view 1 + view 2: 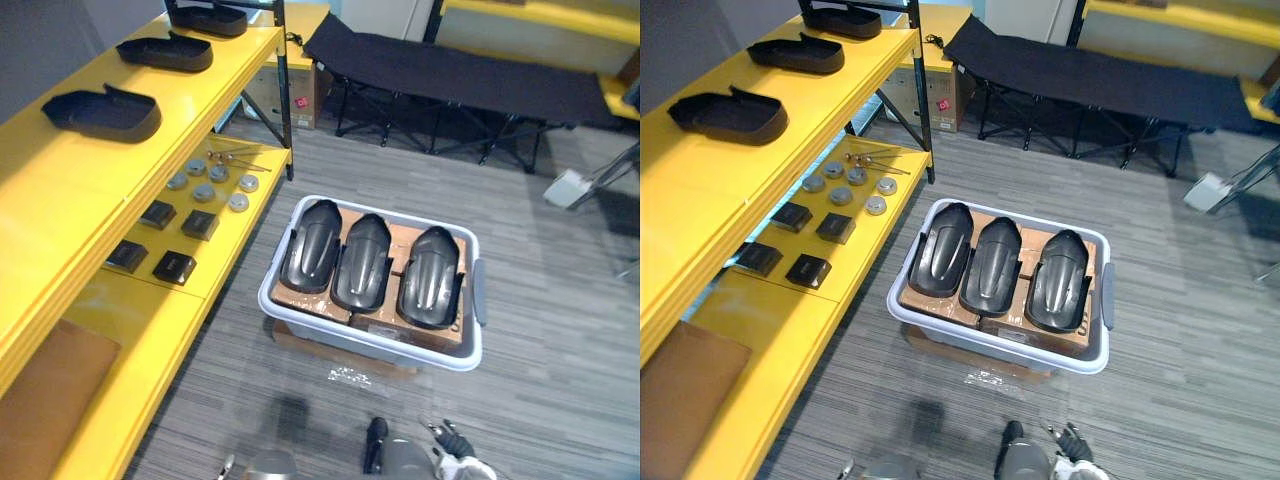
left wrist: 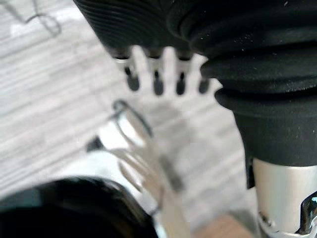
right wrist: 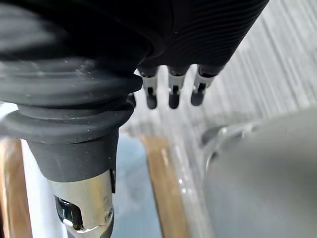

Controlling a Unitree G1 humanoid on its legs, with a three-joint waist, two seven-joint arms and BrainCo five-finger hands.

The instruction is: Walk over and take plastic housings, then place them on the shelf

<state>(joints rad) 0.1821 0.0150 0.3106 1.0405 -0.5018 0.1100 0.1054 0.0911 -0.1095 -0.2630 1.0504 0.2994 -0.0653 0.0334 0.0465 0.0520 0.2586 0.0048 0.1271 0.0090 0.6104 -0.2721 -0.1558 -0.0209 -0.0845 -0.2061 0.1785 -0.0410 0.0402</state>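
I stand on a grey striped carpet floor (image 1: 560,330). A yellow shelf (image 1: 60,190) runs up the left side of the frame, and a black folding cot (image 1: 450,70) stretches across the top. On the shelf's lower board lie round metal discs (image 1: 205,192) and small black square blocks (image 1: 160,213).

In the middle of the frame a pale grey bin (image 1: 372,347) sits on a brown cardboard box. It holds three black plastic housings (image 1: 362,262) side by side on brown cardboard. Their long axes run from the lower frame toward the upper frame, leaning a little to the right, with the narrower rounded ends pointing up the frame. Three more housings (image 1: 105,112) lie in a line on the shelf's top board at the upper left, their long axes running across the board.

My left hand (image 2: 156,82) hangs over the carpet, fingers straight, slightly apart and holding nothing. My right hand (image 3: 173,94) hangs the same way, fingers straight, side by side and empty. It is over carpet too, with a strip of brown and pale blue just beside it.
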